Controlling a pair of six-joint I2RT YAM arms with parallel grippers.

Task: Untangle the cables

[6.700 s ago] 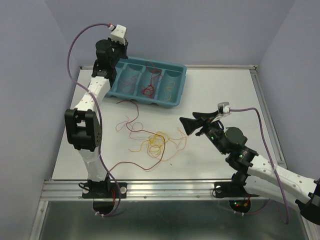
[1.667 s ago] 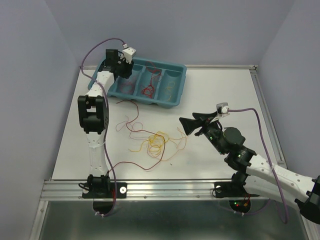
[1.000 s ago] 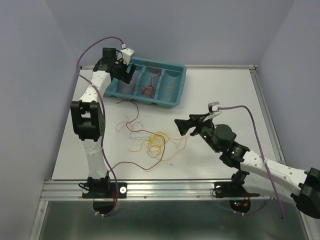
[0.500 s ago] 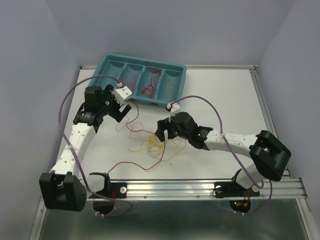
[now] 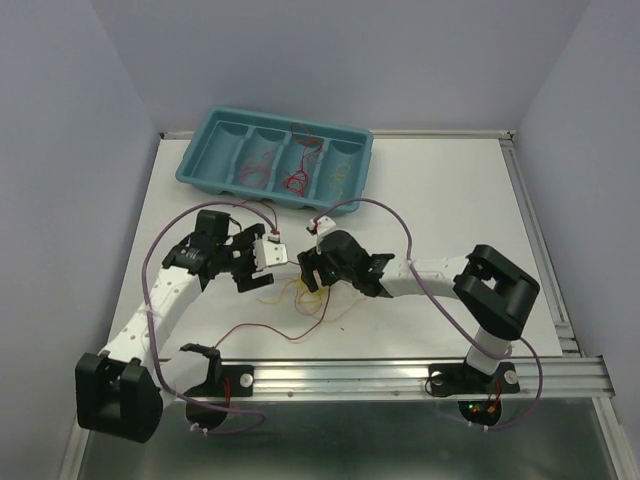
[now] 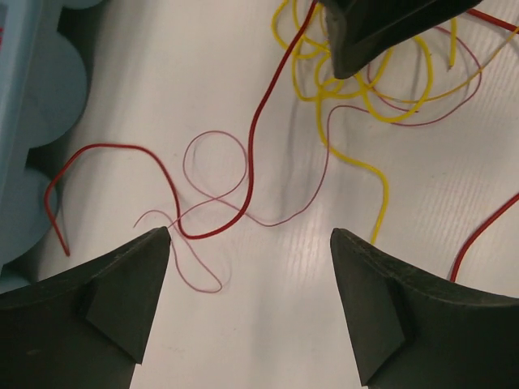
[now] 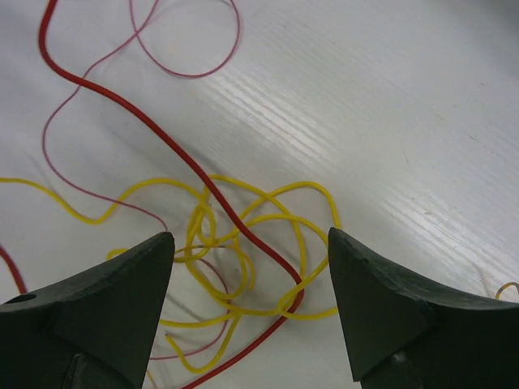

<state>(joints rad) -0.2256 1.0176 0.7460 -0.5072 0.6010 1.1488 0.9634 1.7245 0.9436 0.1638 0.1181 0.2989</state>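
The cables are a loose tangle on the white table: yellow loops (image 5: 312, 299) (image 7: 243, 247), a thick red strand (image 7: 162, 138) (image 6: 252, 138) and a hair-thin dark red one (image 6: 215, 172). My right gripper (image 5: 306, 276) (image 7: 250, 234) is open, low over the yellow knot where the red strand crosses it, its fingers either side and holding nothing. My left gripper (image 5: 260, 268) (image 6: 250, 232) is open just left of the tangle, over the red and thin dark red curls, with bare table between its fingers. The right gripper's dark fingertip (image 6: 377, 32) shows at the top of the left wrist view.
A teal divided tray (image 5: 205, 160) stands at the back left with more thin wires (image 5: 297, 181) in its compartments; its scalloped edge (image 6: 36, 121) lies behind my left gripper. A red strand (image 5: 265, 329) trails toward the front rail. Thick purple arm cables arch above both arms.
The left arm has swung from the tray down to the tangle's left side. The right arm has reached left and dropped over the yellow knot. Both grippers now nearly meet.
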